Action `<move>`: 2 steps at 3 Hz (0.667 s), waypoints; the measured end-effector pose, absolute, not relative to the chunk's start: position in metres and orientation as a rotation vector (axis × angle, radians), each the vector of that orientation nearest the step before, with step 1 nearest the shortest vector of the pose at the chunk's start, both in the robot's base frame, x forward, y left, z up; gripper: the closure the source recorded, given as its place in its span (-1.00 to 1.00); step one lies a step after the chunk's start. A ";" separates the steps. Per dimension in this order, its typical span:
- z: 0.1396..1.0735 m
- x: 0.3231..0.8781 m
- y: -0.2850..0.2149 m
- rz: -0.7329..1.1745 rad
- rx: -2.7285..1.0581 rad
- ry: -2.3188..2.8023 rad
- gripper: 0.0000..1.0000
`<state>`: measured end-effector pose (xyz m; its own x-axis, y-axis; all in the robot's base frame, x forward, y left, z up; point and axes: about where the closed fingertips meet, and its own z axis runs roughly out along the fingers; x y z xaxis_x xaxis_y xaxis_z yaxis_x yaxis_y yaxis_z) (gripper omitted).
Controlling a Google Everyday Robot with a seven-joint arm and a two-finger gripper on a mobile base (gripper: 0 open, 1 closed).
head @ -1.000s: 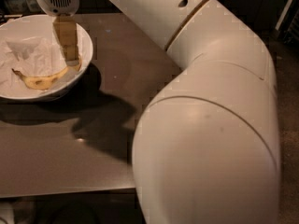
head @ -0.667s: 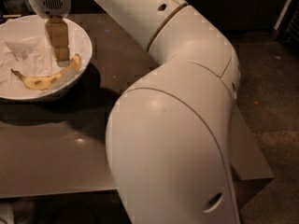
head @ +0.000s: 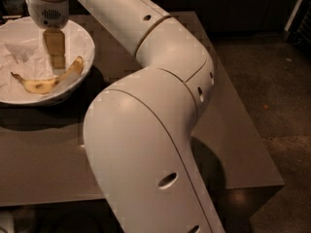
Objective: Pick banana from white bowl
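Note:
The banana (head: 44, 83), yellow with brown speckles and a dark stem pointing left, lies in the front part of the white bowl (head: 88, 39) at the table's far left, on crumpled white paper (head: 20, 53). My gripper (head: 55, 62) hangs down at a slight tilt into the bowl from the white wrist above. Its lower end is just above the banana's right half, close to it or touching it; I cannot tell which. The banana still lies on the paper.
The bowl stands on a brown table (head: 233, 130) whose right and front edges drop to a dark speckled floor (head: 282, 101). My large white arm (head: 146, 130) crosses the middle of the view and hides much of the tabletop.
The gripper has shifted a little to the left and down over the bowl, nearer the banana. The arm's elbow has swung left. The banana has not moved.

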<state>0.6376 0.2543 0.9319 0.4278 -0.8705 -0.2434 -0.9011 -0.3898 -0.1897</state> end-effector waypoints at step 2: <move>0.909 0.635 0.264 0.220 -2.389 1.589 -0.62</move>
